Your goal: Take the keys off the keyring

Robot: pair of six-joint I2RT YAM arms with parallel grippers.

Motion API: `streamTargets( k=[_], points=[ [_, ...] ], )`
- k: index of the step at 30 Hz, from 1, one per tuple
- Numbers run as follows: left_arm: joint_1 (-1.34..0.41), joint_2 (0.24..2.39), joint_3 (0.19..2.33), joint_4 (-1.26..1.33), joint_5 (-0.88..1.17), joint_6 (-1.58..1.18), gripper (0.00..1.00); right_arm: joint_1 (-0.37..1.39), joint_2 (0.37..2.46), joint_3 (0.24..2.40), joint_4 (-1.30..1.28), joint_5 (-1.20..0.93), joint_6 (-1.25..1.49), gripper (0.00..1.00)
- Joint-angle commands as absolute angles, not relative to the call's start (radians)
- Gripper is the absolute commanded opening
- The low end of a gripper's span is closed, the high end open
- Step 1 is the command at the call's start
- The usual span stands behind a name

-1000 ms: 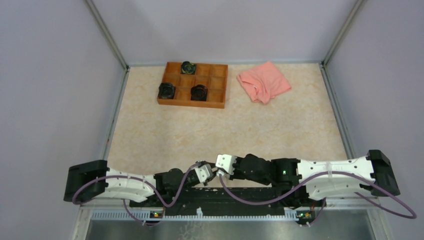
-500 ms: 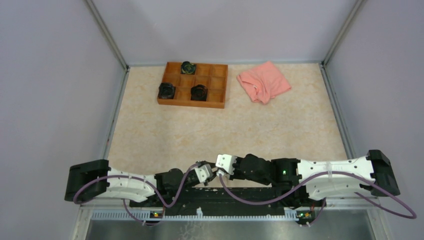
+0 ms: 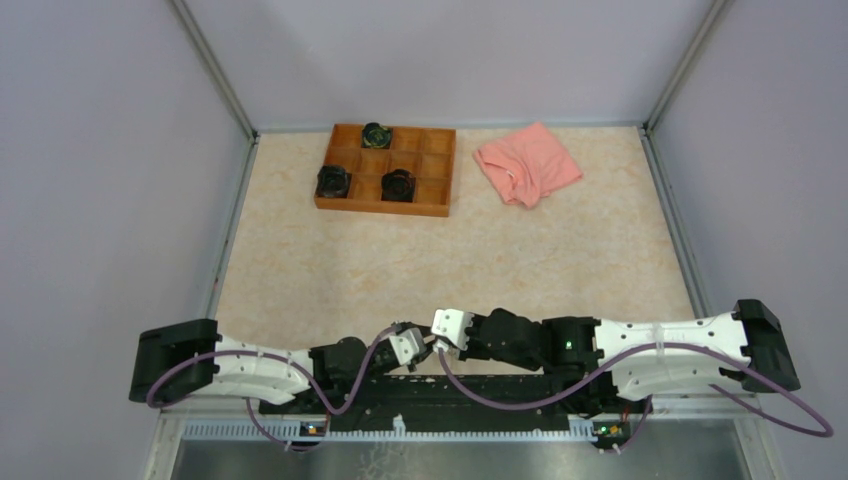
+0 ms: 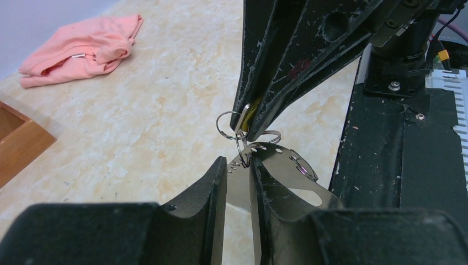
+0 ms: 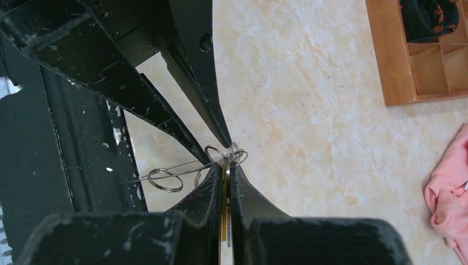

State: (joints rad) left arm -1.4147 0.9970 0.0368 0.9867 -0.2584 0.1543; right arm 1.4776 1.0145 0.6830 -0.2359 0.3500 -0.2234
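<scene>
Meanwhile, three dark rolled cloths in tray (image 3: 380,207); left pincer (image 4: 238,165) open at keyring (image 4: 276,160), right pincer (image 5: 225,168) clamping a key (image 4: 250,114).

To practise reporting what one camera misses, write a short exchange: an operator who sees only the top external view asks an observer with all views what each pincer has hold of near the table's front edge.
Operator: My view hides the grasp. What does the left side hold?
Observer: The left pincer holds nothing yet; it is open at the flat keyring, a metal plate with holes along its rim.
Operator: And the right?
Observer: The right pincer is shut on a yellow-headed key.
</scene>
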Motion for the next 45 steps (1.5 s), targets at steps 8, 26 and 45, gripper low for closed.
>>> streamTargets(
  k=[8,26,45],
  points=[
    [-1.418,0.972,0.047,1.072,-0.28,0.138,0.26,1.505,1.006,0.711,-0.229,0.346,-0.194,0.0],
    [-1.418,1.047,0.071,1.077,-0.254,0.143,0.23,1.505,0.99,0.695,-0.222,0.35,-0.181,0.0],
    [-1.429,1.111,0.131,0.979,-0.252,0.226,0.0,1.505,1.003,0.749,-0.318,0.334,-0.078,0.0]
  ],
)
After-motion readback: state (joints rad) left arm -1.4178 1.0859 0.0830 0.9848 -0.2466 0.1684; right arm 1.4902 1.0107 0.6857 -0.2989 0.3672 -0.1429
